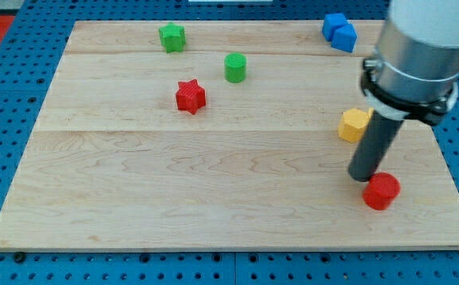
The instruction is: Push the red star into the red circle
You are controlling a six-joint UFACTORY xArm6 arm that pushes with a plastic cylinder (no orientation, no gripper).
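Down by the red circle (381, 191) sits my tip (363, 177), touching its left side and holding nothing. From that circle, the red star (190, 96) is far off to the upper left. Just above the circle is a yellow block (354, 124).

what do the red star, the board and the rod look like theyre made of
Red star: likely moulded plastic or painted wood, uniform colour, dull sheen. Board: pale unvarnished-looking wood, with visible grain and plank seams. Rod: dark, smooth, matte, metal or plastic, unclear.
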